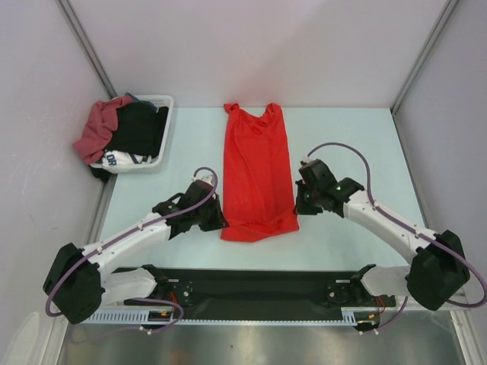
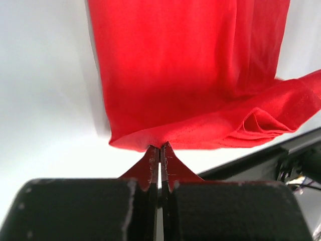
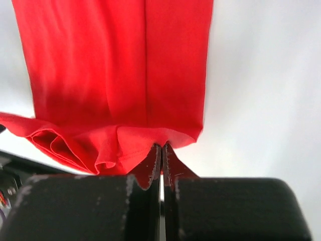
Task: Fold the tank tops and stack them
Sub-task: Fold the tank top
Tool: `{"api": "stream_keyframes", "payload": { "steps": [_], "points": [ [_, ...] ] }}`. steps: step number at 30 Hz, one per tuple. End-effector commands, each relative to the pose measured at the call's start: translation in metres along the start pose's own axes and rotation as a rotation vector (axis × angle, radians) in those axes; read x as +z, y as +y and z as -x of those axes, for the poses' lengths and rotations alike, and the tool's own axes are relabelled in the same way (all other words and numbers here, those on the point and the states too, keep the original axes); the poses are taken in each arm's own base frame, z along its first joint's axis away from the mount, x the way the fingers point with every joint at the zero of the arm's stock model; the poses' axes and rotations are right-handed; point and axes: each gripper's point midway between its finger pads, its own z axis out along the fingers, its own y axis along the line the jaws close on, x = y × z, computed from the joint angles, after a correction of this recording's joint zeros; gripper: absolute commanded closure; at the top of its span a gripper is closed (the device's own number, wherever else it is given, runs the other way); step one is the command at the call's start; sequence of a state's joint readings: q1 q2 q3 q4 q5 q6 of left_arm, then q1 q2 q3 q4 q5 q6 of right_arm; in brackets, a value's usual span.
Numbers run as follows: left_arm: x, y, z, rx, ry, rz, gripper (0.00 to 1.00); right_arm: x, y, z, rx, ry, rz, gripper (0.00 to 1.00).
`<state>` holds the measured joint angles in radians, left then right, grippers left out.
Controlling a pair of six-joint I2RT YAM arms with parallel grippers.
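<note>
Now the bright red thin cloth tank top (image 1: 255, 163) lies lengthwise in the middle of the pale green surface (image 1: 350, 137), with its shoulder straps at the far end and its hem toward the arms. The left pincer (image 2: 160, 160) is clamped tight on the hem's left corner, and the right pincer (image 3: 161, 159) is clamped just as tight on the right corner. Each wrist view shows a small peak of red cloth pinched between the closed jaws. Between the two grips the hem sags into a loose, rumpled fold. The dusty maroon-red tank top (image 1: 95, 131) hangs over the far-left rim of the white plastic basket (image 1: 163, 100), beside black garments (image 1: 141, 125) and well apart from the work.

The step in hand looks like folding the hem up toward the straps. To do it well, the corners should first be drawn slightly apart so the slack hem goes taut, then rise together and level. They should travel straight along the garment's length without drifting sideways, and the hem should land square on the strap end before letting go. An uneven lift would skew the fold.
</note>
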<state>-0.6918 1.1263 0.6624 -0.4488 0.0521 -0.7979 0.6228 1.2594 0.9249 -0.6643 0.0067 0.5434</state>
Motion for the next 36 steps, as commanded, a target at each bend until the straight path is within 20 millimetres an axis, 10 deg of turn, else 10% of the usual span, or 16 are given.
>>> {"api": "stream_keyframes", "payload": {
  "steps": [1, 19, 36],
  "points": [
    [0.0, -0.01, 0.048, 0.04, -0.1, -0.023, 1.0, 0.007, 0.014, 0.044, -0.045, -0.057, 0.049, 1.0],
    [0.077, -0.008, 0.235, -0.026, -0.252, 0.017, 1.0, 0.083, 0.009, 0.243, 0.061, -0.152, 0.037, 1.0],
    [0.076, -0.025, 0.319, -0.01, -0.373, -0.088, 1.0, 0.114, -0.012, 0.307, 0.113, -0.208, 0.077, 1.0]
  ]
}}
